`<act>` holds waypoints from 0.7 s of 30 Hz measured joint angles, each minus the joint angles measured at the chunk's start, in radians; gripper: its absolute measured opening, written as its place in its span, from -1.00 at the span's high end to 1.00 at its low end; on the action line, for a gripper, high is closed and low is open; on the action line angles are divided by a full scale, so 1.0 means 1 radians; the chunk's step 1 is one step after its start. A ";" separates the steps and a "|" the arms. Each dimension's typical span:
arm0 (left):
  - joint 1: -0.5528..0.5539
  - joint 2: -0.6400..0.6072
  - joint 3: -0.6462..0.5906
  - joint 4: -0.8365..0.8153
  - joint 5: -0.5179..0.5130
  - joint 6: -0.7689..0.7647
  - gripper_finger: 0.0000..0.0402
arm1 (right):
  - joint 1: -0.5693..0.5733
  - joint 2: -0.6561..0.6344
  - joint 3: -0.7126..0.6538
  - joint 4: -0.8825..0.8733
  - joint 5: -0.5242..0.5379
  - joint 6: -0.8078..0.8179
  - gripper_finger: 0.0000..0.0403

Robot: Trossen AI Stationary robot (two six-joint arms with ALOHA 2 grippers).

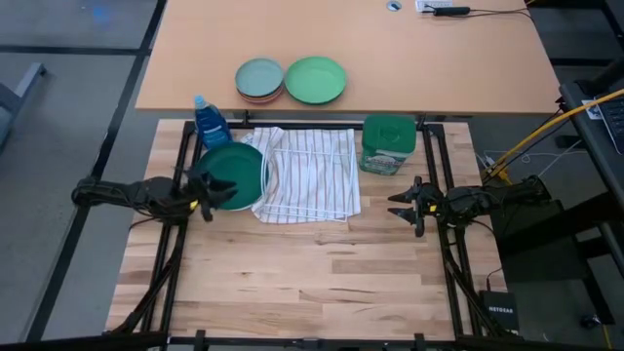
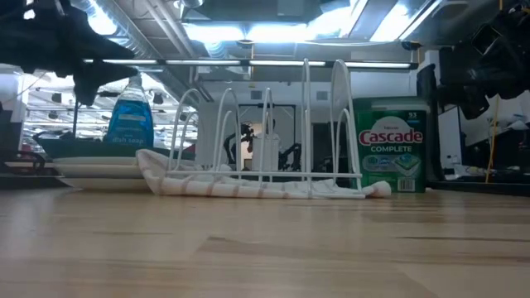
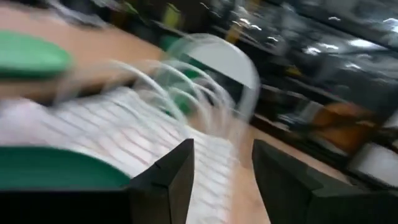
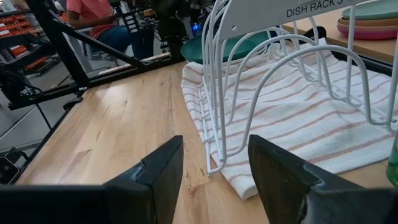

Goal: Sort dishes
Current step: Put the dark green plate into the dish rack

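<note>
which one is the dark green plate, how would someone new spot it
Find the white wire dish rack on its striped towel, mid-table. The dark green plate lies flat just left of it, topping a small stack, below the blue dish soap bottle, with the left tool at its edge. It is darker than the light-green plate on the far table.

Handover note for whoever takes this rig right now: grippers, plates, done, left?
Left gripper: open, at the near edge of the plate stack, holding nothing.
Right gripper: open, waiting right of the rack.
Plates: dark green plate tops the stack left of the rack; a white rim shows under it.
Done: nothing racked.
Left: all plates into the rack.
</note>
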 joint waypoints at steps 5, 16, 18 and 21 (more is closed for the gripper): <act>-0.001 0.146 0.000 0.006 0.084 -0.122 0.24 | 0.000 0.000 0.000 0.000 0.000 0.000 0.08; -0.001 0.491 0.069 0.037 0.141 0.012 0.24 | 0.000 0.000 0.000 0.000 0.000 0.000 0.08; -0.006 0.542 0.097 0.035 0.143 0.055 0.24 | 0.000 0.000 0.000 0.000 0.000 0.000 0.08; -0.026 0.614 0.144 -0.003 0.145 0.131 0.24 | 0.000 0.000 0.000 0.000 0.000 0.000 0.08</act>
